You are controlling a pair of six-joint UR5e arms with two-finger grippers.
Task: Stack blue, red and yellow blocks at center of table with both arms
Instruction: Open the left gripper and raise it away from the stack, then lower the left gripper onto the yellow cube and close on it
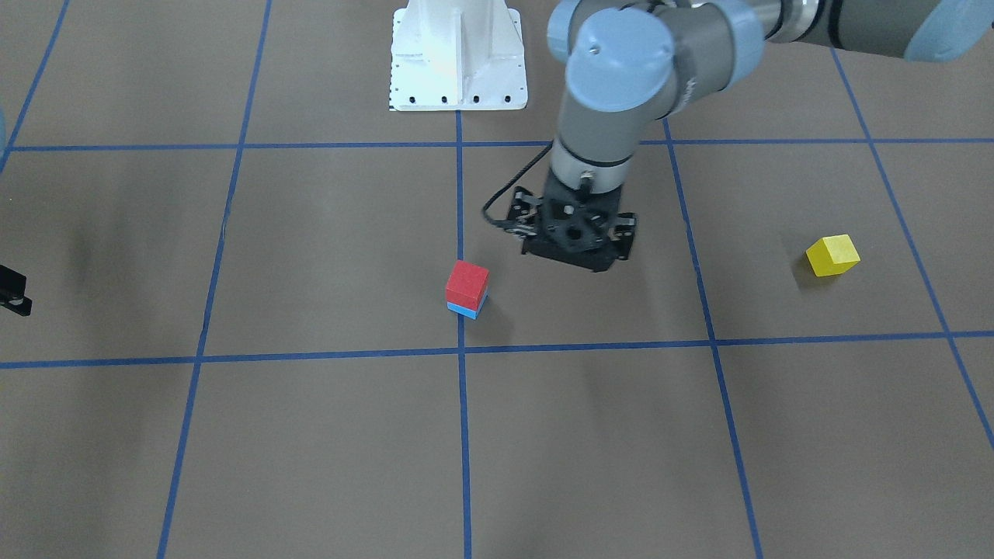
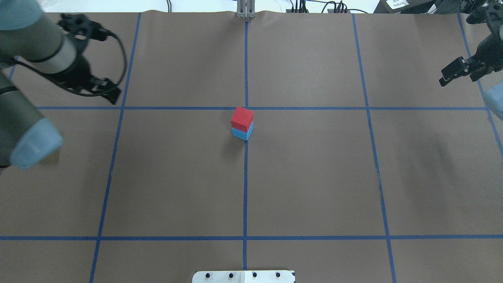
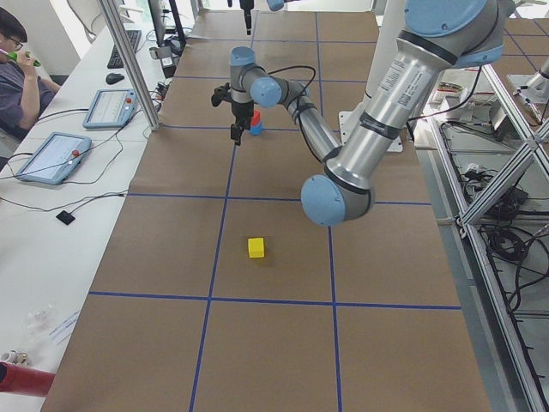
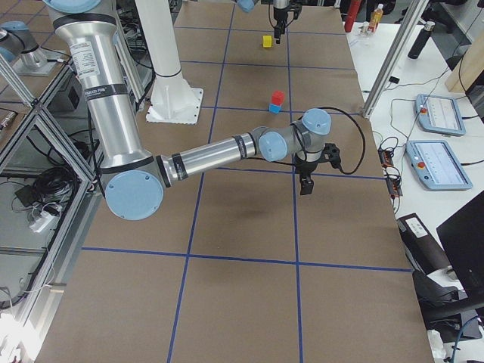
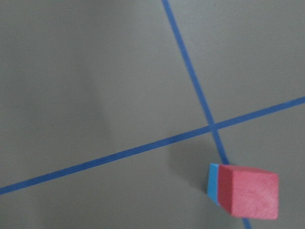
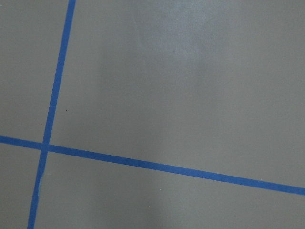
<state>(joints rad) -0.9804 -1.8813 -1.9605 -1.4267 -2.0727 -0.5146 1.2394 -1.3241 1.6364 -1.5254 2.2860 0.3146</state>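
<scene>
A red block (image 1: 467, 281) sits on a blue block (image 1: 466, 309) at the table's centre, on the blue centre line; the stack also shows in the overhead view (image 2: 242, 119) and the left wrist view (image 5: 248, 191). A yellow block (image 1: 832, 255) lies alone on the robot's left side and is hidden in the overhead view. My left gripper (image 1: 578, 250) hangs above the table between the stack and the yellow block, empty, and looks open. My right gripper (image 2: 452, 74) is held off at the far right edge, empty, and looks open.
The white robot base plate (image 1: 458, 58) stands at the table's robot side. Blue tape lines mark a grid on the brown paper. Operator tablets (image 3: 51, 156) and a person sit beyond the table's far edge.
</scene>
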